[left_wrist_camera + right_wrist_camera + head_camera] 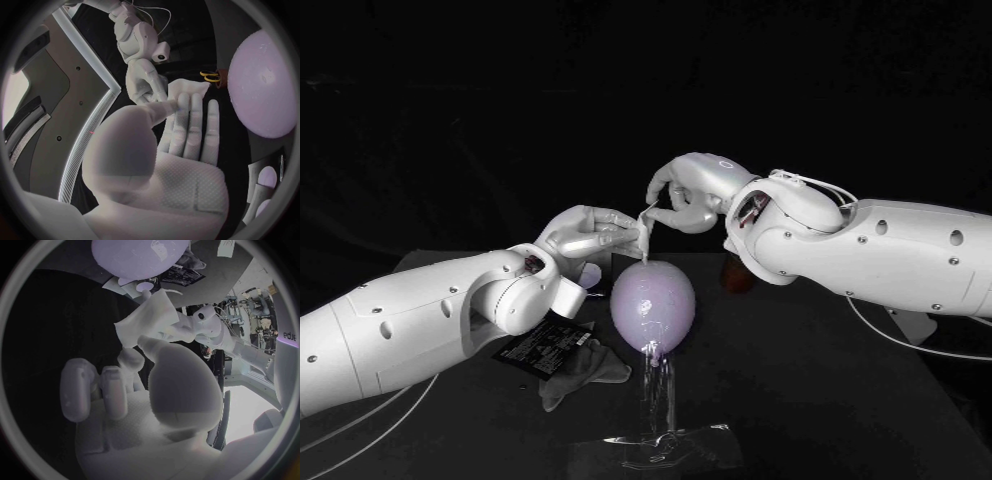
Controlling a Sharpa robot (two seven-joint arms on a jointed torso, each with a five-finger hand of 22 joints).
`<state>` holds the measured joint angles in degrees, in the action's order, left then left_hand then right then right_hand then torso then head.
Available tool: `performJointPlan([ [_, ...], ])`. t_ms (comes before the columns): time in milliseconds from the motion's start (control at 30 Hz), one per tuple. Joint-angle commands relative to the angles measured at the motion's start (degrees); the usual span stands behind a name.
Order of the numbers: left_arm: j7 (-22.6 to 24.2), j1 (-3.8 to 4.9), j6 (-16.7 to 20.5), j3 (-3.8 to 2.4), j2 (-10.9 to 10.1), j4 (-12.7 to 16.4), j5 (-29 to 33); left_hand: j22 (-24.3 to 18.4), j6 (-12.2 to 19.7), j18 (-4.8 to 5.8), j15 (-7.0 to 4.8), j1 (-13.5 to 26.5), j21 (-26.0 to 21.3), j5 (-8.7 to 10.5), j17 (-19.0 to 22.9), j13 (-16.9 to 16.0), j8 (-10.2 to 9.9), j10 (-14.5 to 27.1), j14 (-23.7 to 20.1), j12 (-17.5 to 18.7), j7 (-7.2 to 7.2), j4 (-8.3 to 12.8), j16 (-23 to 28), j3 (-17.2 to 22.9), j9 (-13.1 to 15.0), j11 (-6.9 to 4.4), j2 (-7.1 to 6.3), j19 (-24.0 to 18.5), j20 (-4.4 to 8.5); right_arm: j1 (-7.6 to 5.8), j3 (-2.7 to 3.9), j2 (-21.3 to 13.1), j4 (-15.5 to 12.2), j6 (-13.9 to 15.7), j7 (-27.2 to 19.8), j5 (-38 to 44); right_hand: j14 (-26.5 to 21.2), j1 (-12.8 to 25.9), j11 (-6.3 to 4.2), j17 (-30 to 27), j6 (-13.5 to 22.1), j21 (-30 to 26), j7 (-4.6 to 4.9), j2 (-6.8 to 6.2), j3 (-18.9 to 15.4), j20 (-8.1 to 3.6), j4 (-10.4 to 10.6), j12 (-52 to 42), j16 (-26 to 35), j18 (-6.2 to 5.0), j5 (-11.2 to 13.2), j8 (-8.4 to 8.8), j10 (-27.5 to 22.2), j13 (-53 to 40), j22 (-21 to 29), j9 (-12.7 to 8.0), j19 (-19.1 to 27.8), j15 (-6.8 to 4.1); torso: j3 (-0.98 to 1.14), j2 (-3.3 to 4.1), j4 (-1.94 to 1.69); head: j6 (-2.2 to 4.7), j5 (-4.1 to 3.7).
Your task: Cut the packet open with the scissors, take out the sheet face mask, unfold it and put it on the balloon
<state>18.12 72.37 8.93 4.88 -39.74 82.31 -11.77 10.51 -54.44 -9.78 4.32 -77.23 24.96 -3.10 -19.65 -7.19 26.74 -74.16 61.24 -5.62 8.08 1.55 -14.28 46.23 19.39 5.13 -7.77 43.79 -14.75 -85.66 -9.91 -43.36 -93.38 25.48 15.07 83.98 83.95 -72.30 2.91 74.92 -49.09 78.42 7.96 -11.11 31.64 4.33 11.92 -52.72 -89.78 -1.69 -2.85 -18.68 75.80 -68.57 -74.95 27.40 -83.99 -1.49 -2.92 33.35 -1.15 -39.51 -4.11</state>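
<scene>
A lilac balloon (655,305) (262,90) (140,257) stands on a clear stand (658,445) at the table's middle. Just above its top, my left hand (593,235) (181,150) and my right hand (678,200) (137,390) face each other. Both pinch the white sheet face mask (646,235) (187,92) (150,315), which hangs between them as a narrow, still partly folded strip down to the balloon's top. The black packet (542,345) (181,274) lies on the table left of the balloon. Yellow-handled scissors (210,76) sit behind the balloon.
A crumpled pale grey sheet (584,370) lies beside the packet, near the balloon's stand. A small dark brown object (737,280) sits on the table right of the balloon, under my right arm. The table's back edge runs close by.
</scene>
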Motion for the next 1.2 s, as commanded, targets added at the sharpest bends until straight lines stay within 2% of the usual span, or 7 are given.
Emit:
performJointPlan([
  [33,-0.5,0.05,-0.6,-0.08,0.0,0.4,2.4,0.9,-0.4,0.14,0.07,1.2,1.4,-0.62,-0.3,-0.5,-0.3,-0.1,0.4,-0.4,0.11,0.9,0.4,1.1,11.6,-0.02,0.16,-1.0,-0.01,0.11,-0.01,-0.3,0.5,-0.2,1.1,-2.3,6.0,0.5,0.63,14.8,1.5,0.2,0.64,-0.79,-1.1,0.69,0.7,3.2,-0.1,-0.53,0.1,1.63,-2.0,1.9,-12.0,-0.7,-1.4,0.96,-0.02,0.03,-0.01,0.18,0.10],
  [67,-0.6,0.05,-0.6,-0.08,0.0,0.4,2.5,1.0,-0.4,0.14,0.07,1.4,1.5,-0.80,-0.4,-0.5,-0.3,-0.2,0.4,-0.4,0.11,1.0,0.4,1.1,11.7,-0.01,0.15,-1.1,0.00,0.16,-0.02,-0.4,0.7,-0.2,1.2,-2.6,6.0,0.5,0.66,14.8,1.5,0.2,0.70,-0.78,-1.2,0.75,0.8,3.3,-0.1,-0.53,0.1,1.79,-2.1,2.1,-12.0,-0.7,-1.4,1.01,-0.02,0.02,-0.01,0.21,0.15],
  [267,-0.8,0.04,-1.0,-0.07,-0.2,0.8,3.9,3.8,-0.3,0.02,-0.07,4.4,5.8,-8.76,-1.2,-2.0,-0.1,-0.1,0.8,-1.3,-0.05,2.6,0.3,1.8,14.4,-0.08,-0.24,-2.7,0.23,0.79,-0.08,-1.3,1.3,-0.2,1.7,-5.5,5.8,0.2,0.82,14.3,1.7,0.0,0.83,-0.80,-1.8,0.95,1.0,4.2,0.1,-0.59,0.1,2.49,-2.6,2.7,-11.9,-1.0,-1.3,1.14,-0.01,0.03,0.00,0.33,0.39],
  [433,-1.1,0.04,-0.9,-0.07,-0.3,0.8,5.1,5.2,-0.2,-0.05,-0.19,5.6,8.0,-10.83,-1.7,-2.9,0.1,0.0,0.9,-1.8,-0.13,3.3,0.1,1.9,15.9,-0.19,-0.28,-3.9,0.21,1.23,-0.14,-2.7,0.9,1.6,1.5,-11.1,5.8,-0.8,0.32,14.2,-1.8,0.6,0.15,0.05,-2.3,1.04,1.2,1.7,0.2,-0.52,0.0,1.31,-1.4,1.6,-12.1,-0.5,-1.5,0.87,-0.01,0.04,-0.01,0.40,0.53],
  [533,-1.2,0.04,-0.9,-0.07,-0.4,0.9,5.4,5.7,-0.2,-0.10,-0.22,5.9,8.8,-11.63,-1.9,-3.3,0.2,0.1,1.0,-2.1,-0.16,3.5,0.0,2.1,16.4,-0.23,-0.29,-4.3,0.18,1.39,-0.16,-3.7,0.2,3.1,1.1,-16.8,5.8,-1.9,-0.93,14.1,-5.5,2.2,-1.35,1.12,-2.6,0.43,1.0,-5.3,0.2,-0.27,-0.2,-0.46,2.0,-2.3,-12.5,0.2,-2.2,-0.14,-0.02,0.06,0.00,0.39,0.57],
  [767,-1.7,0.04,-0.5,-0.07,-0.5,1.0,5.8,6.0,-0.2,-0.17,-0.25,6.1,9.4,-11.88,-2.0,-3.6,0.3,0.1,1.1,-2.2,-0.14,3.6,0.0,2.0,16.7,-0.25,-0.28,-4.5,0.19,1.92,-0.24,-5.8,-3.2,7.4,-2.3,-32.0,6.0,-1.1,-1.66,15.1,-7.1,4.3,-2.17,1.90,-4.4,-0.39,2.2,-14.2,-0.2,0.16,-1.5,-0.85,5.5,-7.5,-13.1,0.2,-3.1,-0.88,0.00,0.07,-0.01,0.22,0.66],
  [1200,-2.6,0.03,-0.3,-0.04,-0.4,1.0,5.3,6.2,-0.2,-0.21,-0.26,6.2,9.7,-11.88,-2.1,-3.7,0.3,0.1,1.1,-2.3,-0.12,3.6,0.0,2.0,16.9,-0.25,-0.24,-4.6,0.19,3.19,-0.43,-4.2,-6.5,12.6,-6.8,-40.4,6.0,-0.6,-0.92,15.1,-5.4,6.6,-1.25,2.15,-6.7,-0.23,3.0,-21.6,-0.2,0.65,-1.0,1.64,8.0,-12.2,-13.7,-1.0,-4.0,-0.37,-0.04,0.04,-0.09,0.24,0.70],
])
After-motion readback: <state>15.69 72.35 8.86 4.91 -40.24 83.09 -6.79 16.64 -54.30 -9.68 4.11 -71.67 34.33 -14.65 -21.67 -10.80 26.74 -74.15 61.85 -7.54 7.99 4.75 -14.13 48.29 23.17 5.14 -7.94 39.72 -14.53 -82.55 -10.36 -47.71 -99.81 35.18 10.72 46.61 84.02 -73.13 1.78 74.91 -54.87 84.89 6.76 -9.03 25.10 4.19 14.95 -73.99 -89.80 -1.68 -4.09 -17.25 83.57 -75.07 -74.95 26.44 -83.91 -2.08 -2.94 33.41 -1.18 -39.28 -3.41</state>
